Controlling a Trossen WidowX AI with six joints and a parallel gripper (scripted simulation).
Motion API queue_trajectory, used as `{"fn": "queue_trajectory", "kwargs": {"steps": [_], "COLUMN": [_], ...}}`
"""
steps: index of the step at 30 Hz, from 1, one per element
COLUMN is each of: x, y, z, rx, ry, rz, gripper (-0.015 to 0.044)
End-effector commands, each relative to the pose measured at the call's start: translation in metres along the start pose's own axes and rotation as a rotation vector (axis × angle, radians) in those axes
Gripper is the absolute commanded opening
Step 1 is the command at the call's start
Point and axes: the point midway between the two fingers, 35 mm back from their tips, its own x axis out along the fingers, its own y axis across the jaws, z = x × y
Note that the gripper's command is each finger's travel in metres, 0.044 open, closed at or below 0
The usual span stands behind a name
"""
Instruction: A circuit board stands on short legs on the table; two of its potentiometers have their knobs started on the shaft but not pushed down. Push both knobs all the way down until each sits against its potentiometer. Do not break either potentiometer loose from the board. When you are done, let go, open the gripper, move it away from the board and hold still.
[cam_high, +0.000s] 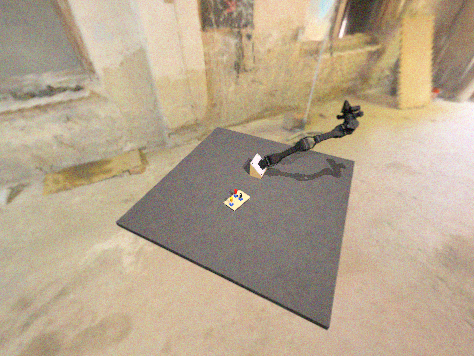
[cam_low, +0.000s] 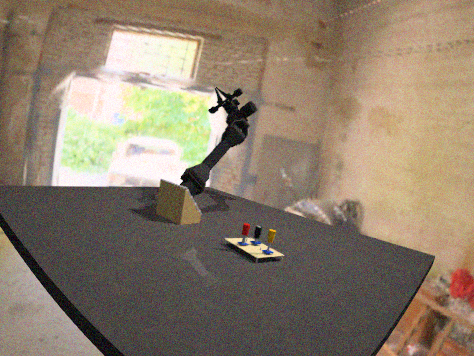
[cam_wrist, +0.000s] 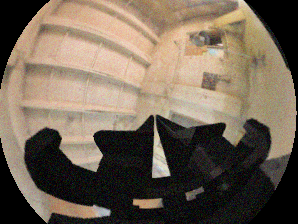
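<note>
The circuit board (cam_high: 238, 204) (cam_low: 255, 251) stands on short legs on the table, with three blue potentiometers. A red knob (cam_high: 236, 191) (cam_low: 246, 229) and a yellow knob (cam_high: 231, 200) (cam_low: 271, 236) stand upright, each with bare shaft showing between it and its blue base in the exterior view. A black knob (cam_high: 240, 195) (cam_low: 257, 232) sits nearer its base; any gap there is too small to judge. My gripper (cam_high: 346, 102) (cam_low: 217, 89) (cam_wrist: 154, 117) is shut and empty, raised high and far from the board, its fingertips meeting. The wrist view shows no board or knobs.
A wedge-shaped block (cam_high: 257, 171) (cam_low: 172, 202) stands at the foot of my arm, beyond the board in the top view. The dark table top (cam_high: 200, 225) (cam_low: 175, 280) ends in open edges. My arm (cam_high: 305, 144) (cam_low: 218, 153) reaches up and away from the board.
</note>
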Motion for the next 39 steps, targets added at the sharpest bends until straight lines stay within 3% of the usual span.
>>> {"fn": "queue_trajectory", "kwargs": {"steps": [1,23,39], "x": [-0.016,-0.141,-0.275], "y": [-0.011,-0.063,-0.079], "z": [0.015,0.08,0.098], "rx": [-0.001,0.0,-0.008], "ry": [-0.071,-0.471,-0.813], "rz": [-0.042,-0.297,-0.513], "gripper": [0.0,0.0,0.0]}}
